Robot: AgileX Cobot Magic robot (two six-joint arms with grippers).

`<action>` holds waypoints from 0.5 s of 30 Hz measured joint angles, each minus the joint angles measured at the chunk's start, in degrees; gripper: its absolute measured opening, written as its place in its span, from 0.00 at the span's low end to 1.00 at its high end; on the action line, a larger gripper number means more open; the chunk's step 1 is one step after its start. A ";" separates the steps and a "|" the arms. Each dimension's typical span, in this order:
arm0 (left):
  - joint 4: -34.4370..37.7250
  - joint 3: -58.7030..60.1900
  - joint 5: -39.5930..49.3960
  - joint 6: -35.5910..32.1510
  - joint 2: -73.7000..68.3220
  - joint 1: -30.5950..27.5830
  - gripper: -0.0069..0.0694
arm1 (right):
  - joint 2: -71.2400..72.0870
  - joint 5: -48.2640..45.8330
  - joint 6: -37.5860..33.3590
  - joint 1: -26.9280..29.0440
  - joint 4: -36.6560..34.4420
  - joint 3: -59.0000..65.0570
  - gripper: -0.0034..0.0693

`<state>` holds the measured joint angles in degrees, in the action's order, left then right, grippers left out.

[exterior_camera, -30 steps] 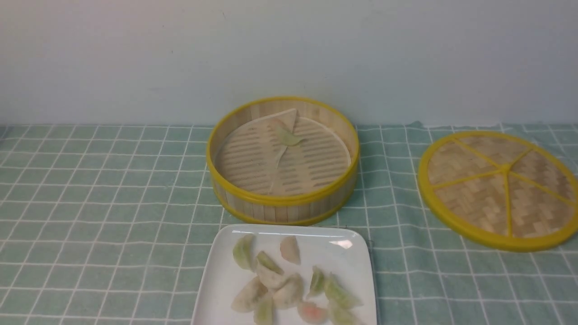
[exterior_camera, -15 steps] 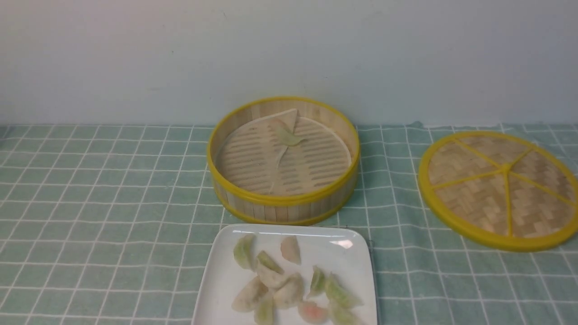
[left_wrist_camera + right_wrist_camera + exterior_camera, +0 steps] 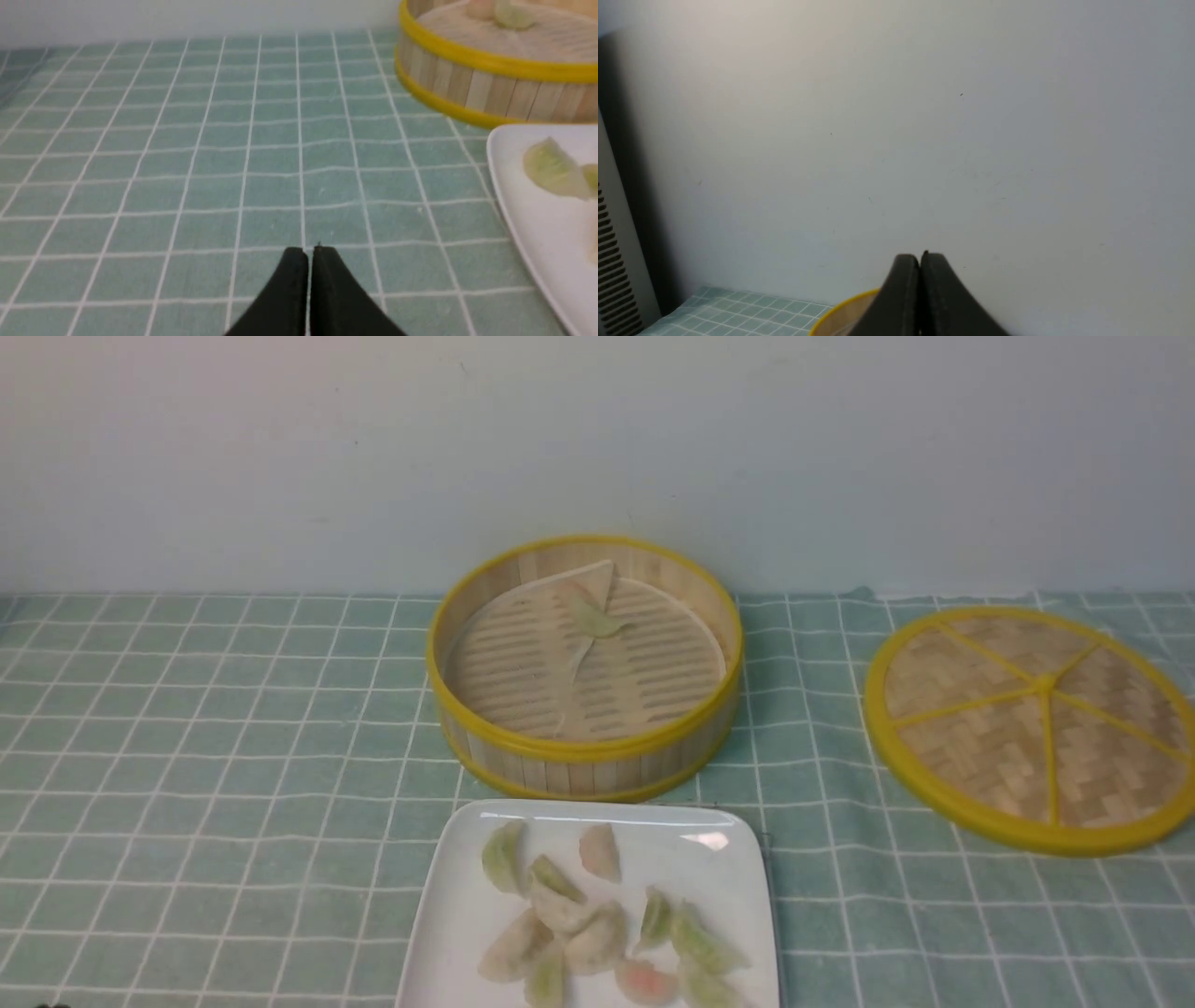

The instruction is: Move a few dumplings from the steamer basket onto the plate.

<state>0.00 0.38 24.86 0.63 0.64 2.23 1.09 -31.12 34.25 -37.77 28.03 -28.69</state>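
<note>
The steamer basket (image 3: 584,747) stands at the middle back of the green checked cloth. Inside it lie one pale green dumpling (image 3: 594,616) and a pinkish one beside it on the pale liner. The white square plate (image 3: 457,915) sits in front of the basket with several dumplings (image 3: 560,905) on it. In the left wrist view my left gripper (image 3: 309,254) is shut and empty, low over the cloth, left of the plate (image 3: 528,233) and the basket (image 3: 472,88). In the right wrist view my right gripper (image 3: 920,259) is shut and empty, raised and facing the wall. Neither gripper shows in the front view.
The flat woven yellow-rimmed lid (image 3: 1032,728) lies to the right of the basket. A pale wall runs behind the table. A grey slatted unit (image 3: 612,261) shows at the edge of the right wrist view.
</note>
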 joint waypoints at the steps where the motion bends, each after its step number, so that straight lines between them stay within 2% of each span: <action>1: 0.00 0.56 0.00 -0.30 0.00 -0.31 0.08 | 0.00 0.00 0.00 0.00 0.00 0.00 0.03; 15: 1.73 1.02 -2.47 -0.63 0.00 -0.54 0.08 | 0.00 -0.18 -1.24 0.00 0.00 0.42 0.03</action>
<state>1.73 1.40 22.40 0.00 0.64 1.69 1.09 -31.30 33.02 -37.77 28.03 -28.27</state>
